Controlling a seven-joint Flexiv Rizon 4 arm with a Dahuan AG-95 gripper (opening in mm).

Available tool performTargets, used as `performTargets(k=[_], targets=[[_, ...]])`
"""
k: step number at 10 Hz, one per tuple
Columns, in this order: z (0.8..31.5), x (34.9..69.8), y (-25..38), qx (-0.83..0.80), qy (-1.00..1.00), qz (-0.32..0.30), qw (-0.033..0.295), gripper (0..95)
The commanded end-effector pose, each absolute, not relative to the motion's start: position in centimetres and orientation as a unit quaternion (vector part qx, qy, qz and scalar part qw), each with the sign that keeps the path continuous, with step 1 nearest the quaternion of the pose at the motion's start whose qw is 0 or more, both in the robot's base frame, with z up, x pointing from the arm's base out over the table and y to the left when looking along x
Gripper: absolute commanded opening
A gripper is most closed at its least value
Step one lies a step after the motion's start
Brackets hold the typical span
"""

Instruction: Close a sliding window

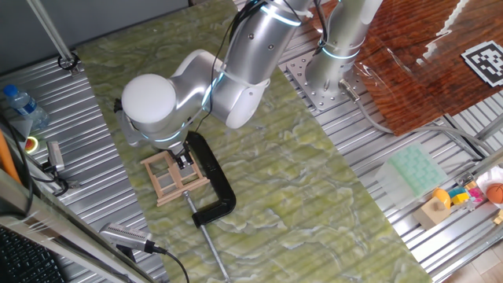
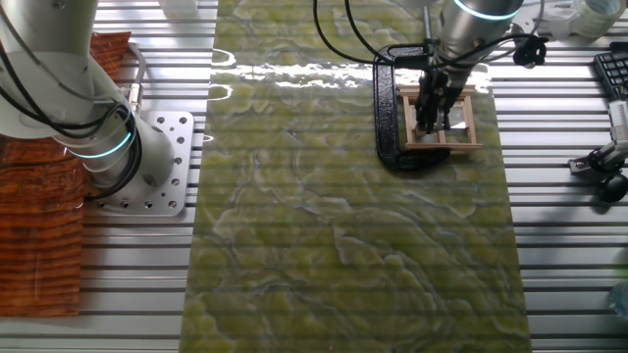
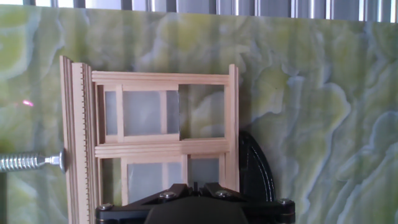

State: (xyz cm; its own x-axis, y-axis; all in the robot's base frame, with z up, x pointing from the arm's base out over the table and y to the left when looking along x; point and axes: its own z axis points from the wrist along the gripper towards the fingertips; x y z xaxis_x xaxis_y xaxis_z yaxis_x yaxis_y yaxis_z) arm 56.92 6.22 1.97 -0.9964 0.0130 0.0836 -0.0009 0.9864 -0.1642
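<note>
The sliding window (image 3: pixel 161 143) is a small pale wooden frame with crossbars, lying flat on the green marbled mat. It also shows in one fixed view (image 1: pixel 171 177) and in the other fixed view (image 2: pixel 439 120). In the hand view its upper sash sits to the left and leaves an open gap at the upper right. My gripper (image 3: pixel 196 186) hangs directly over the window's right-hand part with its fingers together, holding nothing that shows. It appears above the window in both fixed views (image 1: pixel 186 161) (image 2: pixel 432 113).
A black C-clamp (image 1: pixel 216 185) grips the window frame, and its metal screw (image 1: pixel 212 248) sticks out toward the mat's front edge. A water bottle (image 1: pixel 20 102) stands at the left. A green tray (image 1: pixel 413 169) and small toys (image 1: pixel 464 196) lie at the right.
</note>
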Motion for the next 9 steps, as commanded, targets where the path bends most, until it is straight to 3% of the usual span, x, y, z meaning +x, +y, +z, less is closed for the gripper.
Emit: performTargets(k=[1, 9], targets=[[1.9, 56.8, 6.4, -0.004, -0.996, 0.082, 0.042, 0.0], [1.8, 56.5, 7.5, -0.009, -0.996, 0.081, 0.038, 0.0]])
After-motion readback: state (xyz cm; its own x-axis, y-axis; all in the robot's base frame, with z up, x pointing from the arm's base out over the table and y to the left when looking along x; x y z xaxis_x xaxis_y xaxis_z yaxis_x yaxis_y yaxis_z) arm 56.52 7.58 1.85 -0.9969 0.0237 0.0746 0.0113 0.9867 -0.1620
